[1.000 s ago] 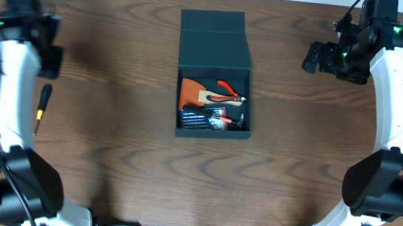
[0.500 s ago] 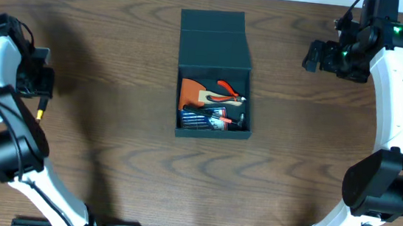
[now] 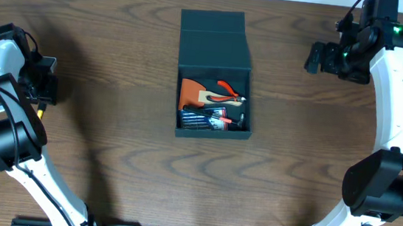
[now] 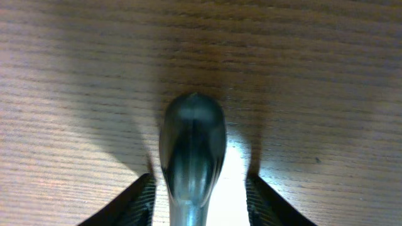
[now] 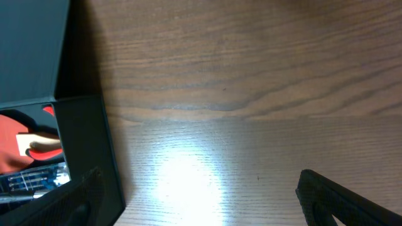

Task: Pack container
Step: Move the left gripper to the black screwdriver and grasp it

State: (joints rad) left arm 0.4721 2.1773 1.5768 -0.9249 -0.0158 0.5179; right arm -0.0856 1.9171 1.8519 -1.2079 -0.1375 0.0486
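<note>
The dark teal container (image 3: 211, 132) stands at the table's middle with its flap lid (image 3: 214, 40) open toward the back. It holds an orange tool, red-handled pliers (image 3: 227, 90) and dark tools. Its wall also shows in the right wrist view (image 5: 85, 144). My left gripper (image 3: 42, 89) is at the left edge, open, its fingers (image 4: 200, 183) either side of a dark rounded screwdriver handle (image 4: 191, 135) lying on the table. Only the screwdriver's yellow end (image 3: 40, 111) shows from overhead. My right gripper (image 3: 315, 57) is open (image 5: 201, 198) and empty, up to the right of the container.
The brown wooden table (image 3: 124, 150) carries nothing else that shows. The right arm reaches in from the right edge. The left arm bends in along the left edge.
My left gripper has swung down and toward the front over the screwdriver, which lay fully in view before and is now mostly covered. The right arm and container have not moved.
</note>
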